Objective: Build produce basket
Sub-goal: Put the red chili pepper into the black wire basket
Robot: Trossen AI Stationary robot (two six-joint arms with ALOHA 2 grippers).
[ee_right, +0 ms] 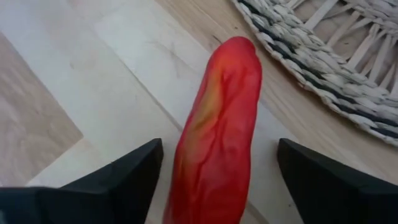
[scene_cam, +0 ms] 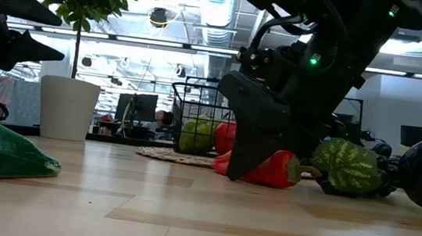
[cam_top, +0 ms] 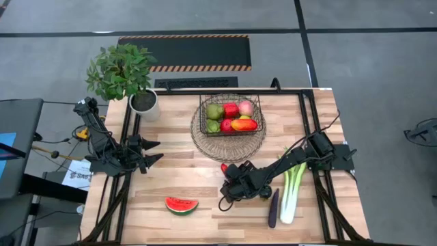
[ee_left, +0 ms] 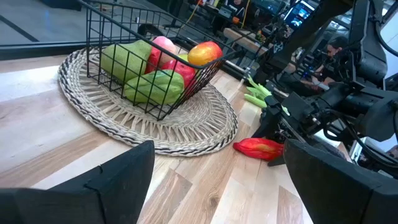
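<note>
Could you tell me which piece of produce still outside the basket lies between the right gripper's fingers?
The red chili, lying on the table beside the woven mat, between the right gripper's open fingers. The watermelon slice, eggplant and leek lie farther off.

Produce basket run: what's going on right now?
The right gripper is down at the table with its jaws open on either side of the red chili, which lies on the wood just beside the round woven tray; not gripped yet. The basket on that tray already holds green pears, an apple and other fruit. The watermelon slice, eggplant and leek lie on the table. The left gripper waits open at the left side.
</note>
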